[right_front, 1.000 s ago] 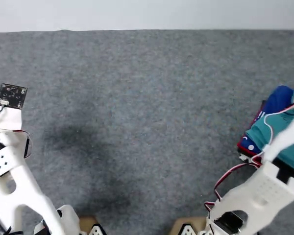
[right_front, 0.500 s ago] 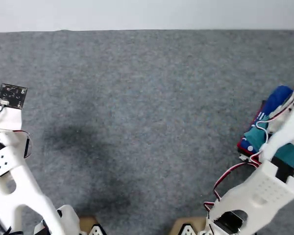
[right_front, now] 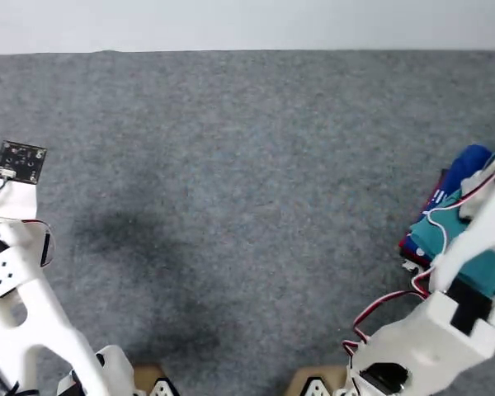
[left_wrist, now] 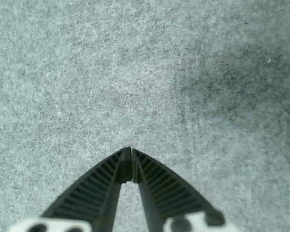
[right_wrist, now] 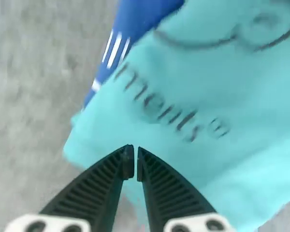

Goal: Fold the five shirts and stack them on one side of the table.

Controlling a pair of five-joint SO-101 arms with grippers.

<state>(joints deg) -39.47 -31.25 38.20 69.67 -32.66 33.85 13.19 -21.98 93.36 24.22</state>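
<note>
The stack of shirts (right_front: 437, 239) sits at the right edge of the tabletop (right_front: 247, 165), with a teal shirt (right_wrist: 208, 96) on top. The right claw (right_wrist: 131, 162), shut on nothing, hangs just over it and could drag the fold askew; the left claw (left_wrist: 131, 164), also shut and empty, is over bare tabletop. The arm hides much of the stack, so its count is unclear
</note>
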